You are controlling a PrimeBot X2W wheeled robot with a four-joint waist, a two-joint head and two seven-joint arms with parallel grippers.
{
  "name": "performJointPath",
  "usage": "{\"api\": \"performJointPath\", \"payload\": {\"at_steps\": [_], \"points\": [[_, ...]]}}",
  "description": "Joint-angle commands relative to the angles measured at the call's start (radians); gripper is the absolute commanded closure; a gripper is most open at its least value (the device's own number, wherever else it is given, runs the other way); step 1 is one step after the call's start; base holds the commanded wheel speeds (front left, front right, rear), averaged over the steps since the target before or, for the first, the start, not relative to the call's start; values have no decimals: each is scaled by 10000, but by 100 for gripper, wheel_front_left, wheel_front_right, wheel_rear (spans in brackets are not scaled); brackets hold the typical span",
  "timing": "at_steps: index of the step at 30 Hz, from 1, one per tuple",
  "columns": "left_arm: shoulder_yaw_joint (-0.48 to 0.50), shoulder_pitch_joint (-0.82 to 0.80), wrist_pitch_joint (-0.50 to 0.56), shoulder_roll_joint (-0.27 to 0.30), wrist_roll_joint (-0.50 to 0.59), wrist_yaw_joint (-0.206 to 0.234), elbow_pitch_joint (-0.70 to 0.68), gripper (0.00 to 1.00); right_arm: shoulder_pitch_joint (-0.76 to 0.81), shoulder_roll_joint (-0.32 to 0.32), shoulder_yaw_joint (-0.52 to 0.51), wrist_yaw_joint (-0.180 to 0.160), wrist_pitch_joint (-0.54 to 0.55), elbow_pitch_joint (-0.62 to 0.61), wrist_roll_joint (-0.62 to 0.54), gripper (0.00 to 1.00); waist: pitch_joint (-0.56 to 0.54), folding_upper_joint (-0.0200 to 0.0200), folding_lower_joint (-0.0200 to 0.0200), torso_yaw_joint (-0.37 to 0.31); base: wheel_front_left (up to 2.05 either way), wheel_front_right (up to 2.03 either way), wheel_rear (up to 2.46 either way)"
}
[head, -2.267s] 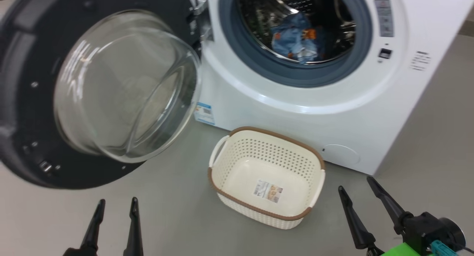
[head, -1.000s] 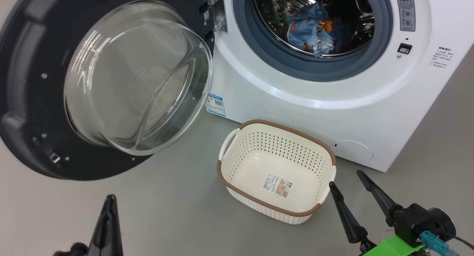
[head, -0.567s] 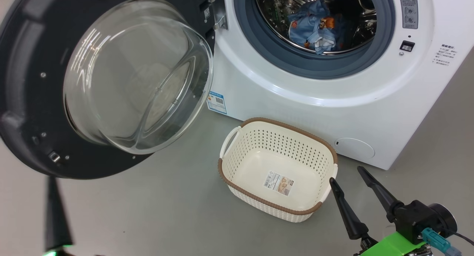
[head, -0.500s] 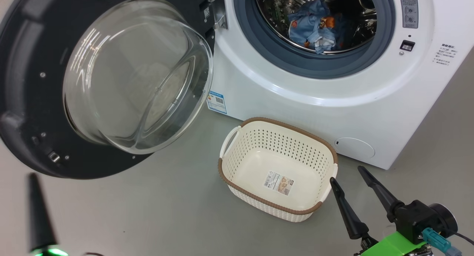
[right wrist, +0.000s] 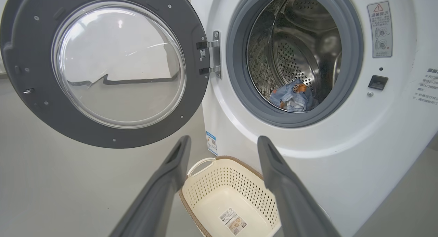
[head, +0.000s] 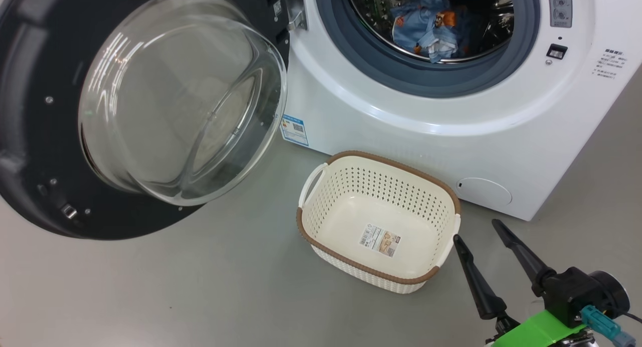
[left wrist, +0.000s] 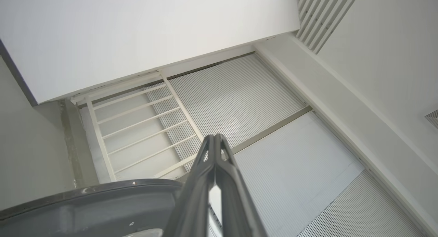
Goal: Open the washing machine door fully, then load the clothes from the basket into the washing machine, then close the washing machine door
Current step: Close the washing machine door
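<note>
The washing machine [head: 401, 131] stands with its door [head: 30, 136] swung wide to the left, glass bowl bulging toward me. The light-blue clothes [head: 426, 28] lie inside the steel drum, also seen in the right wrist view as clothes [right wrist: 294, 98]. The cream basket [head: 351, 159] sits on the floor before the machine with nothing but its label inside. My right gripper [head: 476, 231] is open just right of the basket, holding nothing; its wrist view looks over the basket [right wrist: 222, 182] at the door [right wrist: 34, 103]. My left gripper [left wrist: 214, 138] is shut on nothing, raised above the door's dark rim [left wrist: 85, 202].
Grey floor [head: 200, 287] spreads left of and in front of the basket. A blue sticker [head: 293, 129] and a round service flap [head: 484, 191] mark the machine's lower front. The left wrist view points up at white walls and ribbed panels [left wrist: 239, 93].
My left gripper shut, swept left and left the head view. The head camera shifted a little. The right gripper, basket and door stayed put.
</note>
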Motion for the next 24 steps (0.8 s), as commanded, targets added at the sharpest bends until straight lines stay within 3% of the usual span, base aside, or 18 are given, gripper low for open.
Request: {"api": "performJointPath", "payload": {"at_steps": [1, 5, 10, 16, 24], "points": [[537, -612, 283, 647, -254, -102, 234, 100, -256, -122, 181, 62, 39, -351, 105, 0, 58, 0, 0, -5, 0, 0, 0], [838, -1393, 1058, 1500, -935, -102, 2017, 100, -260, -198, 145, 62, 123, -464, 94, 0, 192, 0, 0, -5, 0, 0, 0], [429, -2318, 2316, 2341, -1704, 90, 4243, 100, -265, -336, 160, 62, 259, -599, 94, 0, 333, 0, 0, -9, 0, 0, 0], [-132, -3383, 3232, 2913, -2005, 458, 6376, 100, -176, -492, 78, 62, 424, -834, 91, 0, 513, 0, 0, -15, 0, 0, 0], [-820, -4660, 3185, 3320, -1396, 810, 8547, 100, -77, -643, 75, 62, 644, -1160, 93, 0, 725, 0, 0, -274, 0, 0, 0]]}}
